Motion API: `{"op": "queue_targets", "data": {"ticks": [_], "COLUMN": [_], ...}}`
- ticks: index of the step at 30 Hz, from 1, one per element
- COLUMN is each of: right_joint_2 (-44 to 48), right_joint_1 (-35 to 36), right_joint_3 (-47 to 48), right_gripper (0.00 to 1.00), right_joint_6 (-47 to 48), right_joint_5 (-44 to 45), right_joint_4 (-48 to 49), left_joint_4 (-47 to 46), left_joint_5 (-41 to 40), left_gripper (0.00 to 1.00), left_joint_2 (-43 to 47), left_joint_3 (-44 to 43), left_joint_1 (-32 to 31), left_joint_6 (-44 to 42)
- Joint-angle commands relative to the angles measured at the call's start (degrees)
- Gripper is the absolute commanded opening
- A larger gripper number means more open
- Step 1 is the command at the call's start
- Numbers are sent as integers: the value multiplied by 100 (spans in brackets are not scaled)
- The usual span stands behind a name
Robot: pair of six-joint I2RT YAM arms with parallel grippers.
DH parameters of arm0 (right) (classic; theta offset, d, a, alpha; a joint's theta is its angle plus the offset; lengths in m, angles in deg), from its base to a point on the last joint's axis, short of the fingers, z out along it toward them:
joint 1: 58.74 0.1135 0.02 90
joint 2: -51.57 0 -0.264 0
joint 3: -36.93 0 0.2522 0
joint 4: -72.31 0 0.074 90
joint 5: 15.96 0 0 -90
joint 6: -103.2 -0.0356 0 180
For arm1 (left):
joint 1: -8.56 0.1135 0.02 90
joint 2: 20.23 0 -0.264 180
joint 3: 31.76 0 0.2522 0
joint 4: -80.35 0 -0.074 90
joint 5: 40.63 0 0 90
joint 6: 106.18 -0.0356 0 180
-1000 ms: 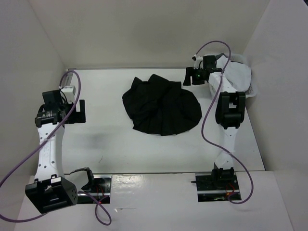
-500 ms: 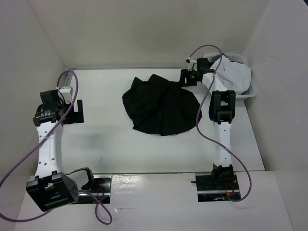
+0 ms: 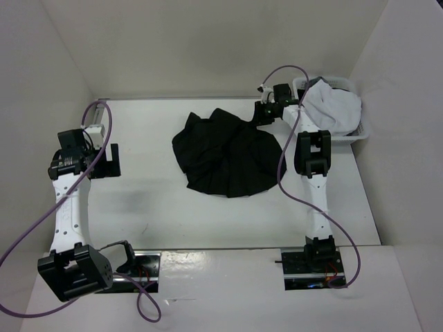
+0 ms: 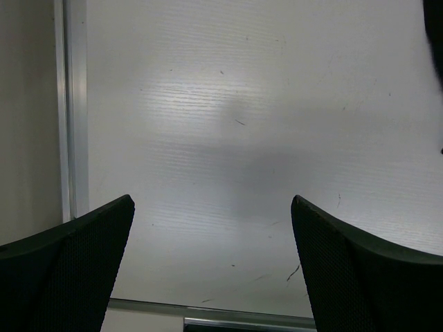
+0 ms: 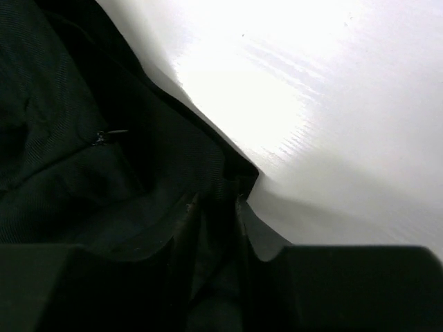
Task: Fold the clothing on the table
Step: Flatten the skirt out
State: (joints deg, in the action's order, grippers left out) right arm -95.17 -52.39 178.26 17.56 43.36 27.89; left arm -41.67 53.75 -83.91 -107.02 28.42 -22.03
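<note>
The clothing (image 3: 228,155), a black pleated skirt, lies crumpled at the middle back of the white table (image 3: 152,200). My right gripper (image 3: 257,113) is at the skirt's far right edge. In the right wrist view its narrow-set fingers (image 5: 216,200) pinch a fold of the black fabric (image 5: 69,138) right at the cloth's corner, beside bare table (image 5: 332,104). My left gripper (image 3: 111,160) hangs open over the table's left side, well away from the skirt. The left wrist view shows its fingers (image 4: 211,200) spread wide over bare tabletop (image 4: 242,104).
A white basket (image 3: 363,131) holding a white garment (image 3: 336,107) stands at the back right corner, just behind the right arm. The table's grey rim (image 4: 73,104) runs close to the left gripper. White walls enclose the table on three sides.
The right gripper moved left from the basket side onto the skirt's far right edge and its fingers closed in on the fabric. The skirt shifted slightly left. The left arm barely moved.
</note>
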Motion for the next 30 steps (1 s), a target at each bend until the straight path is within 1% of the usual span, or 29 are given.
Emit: {"op": "queue_targets", "data": {"ticks": [1, 4, 9, 13, 16, 17, 20, 21, 22, 23, 28, 30], "right_joint_2": [-13, 101, 172, 172, 110, 58, 5, 5, 5, 5, 470, 838], "right_joint_1": [25, -89, -195, -195, -195, -135, -56, 6, 7, 85, 209, 262], "right_joint_3": [-29, -179, -241, -355, -355, -295, -145, -145, -92, -92, -39, 22], "right_gripper": [29, 30, 45, 46, 38, 32, 18, 7, 2, 0, 0, 0], "right_joint_6": [47, 100, 100, 100, 100, 100, 161, 162, 214, 214, 214, 214], "right_joint_5": [-53, 0, 71, 71, 71, 18, 18, 18, 18, 18, -184, -184], "right_joint_4": [-99, -46, 7, 7, 7, 7, -98, -99, -151, -204, -310, -362], "left_joint_4": [-63, -63, -63, -63, -63, -63, -63, -63, -63, -63, -63, -63], "left_joint_5": [98, 98, 151, 151, 151, 151, 151, 151, 151, 151, 265, 335], "left_gripper": [100, 100, 100, 100, 100, 100, 100, 100, 100, 100, 96, 94], "left_joint_2": [5, 5, 57, 57, 57, 57, 5, 5, 5, 5, 5, 57], "left_joint_3": [6, 6, 6, 6, 6, 6, 6, 6, 6, 6, 6, 6], "left_joint_1": [45, 45, 45, 45, 45, 45, 45, 45, 45, 45, 45, 45], "left_joint_6": [-39, -39, -39, -39, -39, -39, -39, -39, -39, -39, -144, -197]}}
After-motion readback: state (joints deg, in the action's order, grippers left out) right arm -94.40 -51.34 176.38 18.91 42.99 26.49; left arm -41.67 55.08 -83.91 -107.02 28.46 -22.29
